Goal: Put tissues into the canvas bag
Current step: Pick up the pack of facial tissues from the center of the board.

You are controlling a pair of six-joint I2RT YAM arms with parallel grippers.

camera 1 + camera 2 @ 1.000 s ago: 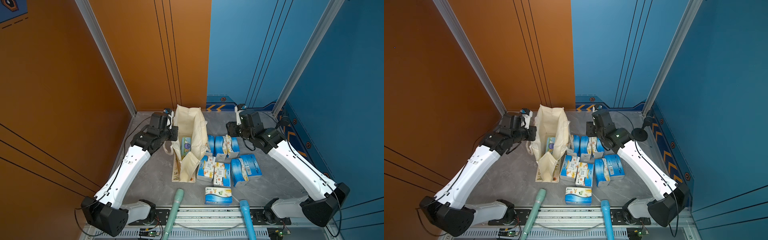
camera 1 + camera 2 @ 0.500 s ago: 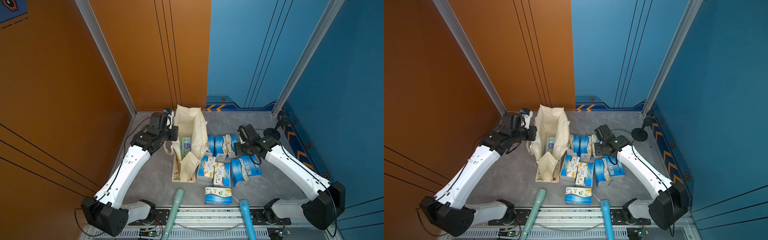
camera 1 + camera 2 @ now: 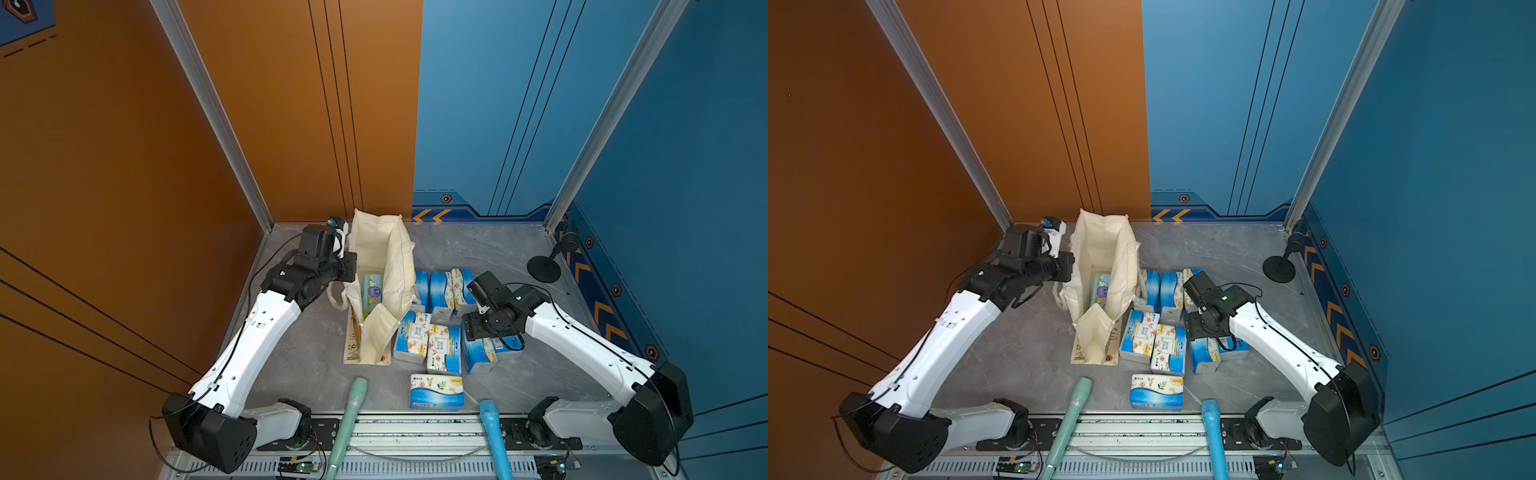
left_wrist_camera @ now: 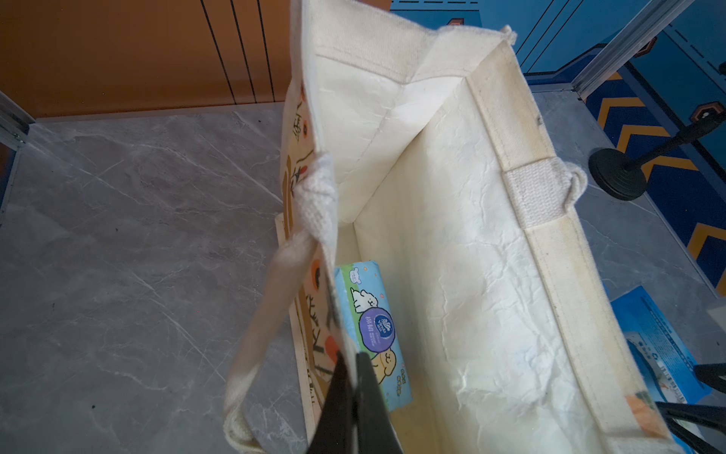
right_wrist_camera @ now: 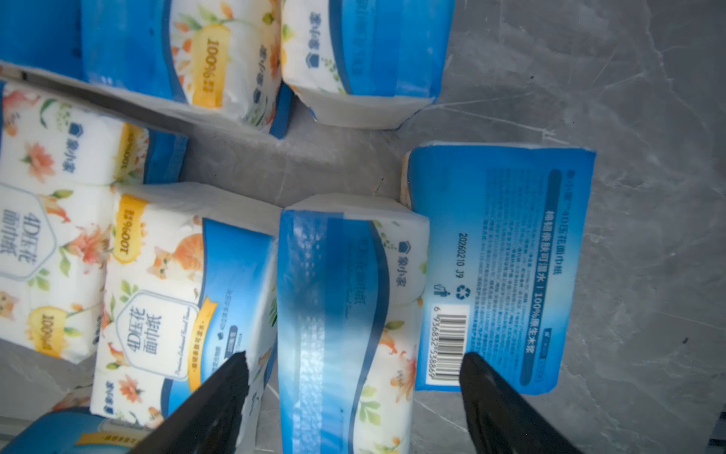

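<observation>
Tissues point(image 5: 345, 275) (tightly crowded) under right claw point(image 5: 355, 355)

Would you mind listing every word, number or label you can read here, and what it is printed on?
"20260210 J9": blue back of the flat tissue pack.
"6 936832 538869": under its barcode.
Its fine print: too small to read.
"4D压花 面巾纸": cat-print pack.
"100%": yellow badge on it.
"象小家": upright pack.
Purple logo on the cartoon pack in the canvas bag: too blurred to read.

Cream canvas bag point(image 3: 398, 266); blue-white tissues point(image 3: 444, 348), orange floral print; inner pack point(image 4: 373, 326) green-blue, purple badge.
</observation>
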